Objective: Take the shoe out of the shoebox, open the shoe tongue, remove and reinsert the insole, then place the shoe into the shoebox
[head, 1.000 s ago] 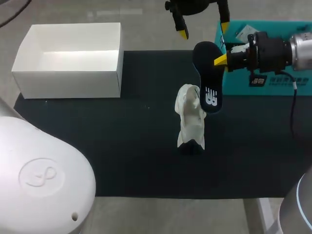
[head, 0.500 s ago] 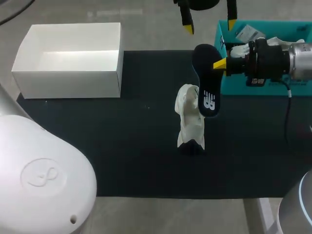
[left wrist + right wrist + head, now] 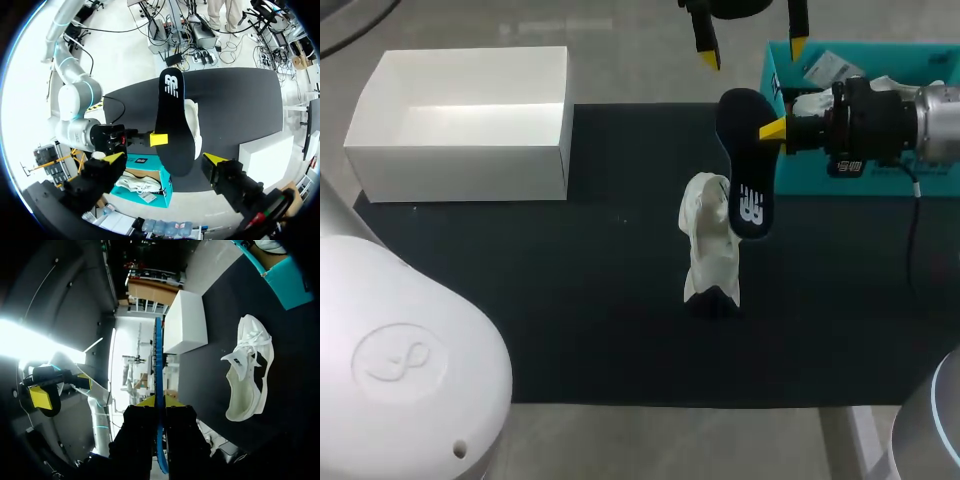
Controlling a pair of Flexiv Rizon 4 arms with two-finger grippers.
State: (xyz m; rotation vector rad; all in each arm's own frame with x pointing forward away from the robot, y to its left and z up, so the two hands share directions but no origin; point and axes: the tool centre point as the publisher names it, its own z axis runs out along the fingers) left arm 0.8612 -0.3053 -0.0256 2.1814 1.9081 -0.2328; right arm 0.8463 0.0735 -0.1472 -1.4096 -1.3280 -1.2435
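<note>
A white shoe (image 3: 712, 245) stands upright in the middle of the black mat, seen also as the shoe (image 3: 247, 370) below my right gripper. My right gripper (image 3: 772, 130) is shut on the edge of a dark insole (image 3: 745, 165), held in the air above the shoe's toe end. In the right wrist view the insole (image 3: 159, 390) stands edge-on between the fingers of that gripper (image 3: 160, 402). My left gripper (image 3: 750, 45) hangs open beyond the insole, touching nothing. From the left wrist the insole (image 3: 172, 120) lies ahead of the open gripper (image 3: 164, 159).
A teal shoebox (image 3: 860, 170) stands at the mat's right, with white contents and a paper tag inside. An open white box (image 3: 460, 150) sits at the back left. The black mat (image 3: 570, 300) covers the table's middle.
My left gripper has drawn back, away from the insole, still open. The right gripper and insole have shifted only slightly. The shoe has not moved.
</note>
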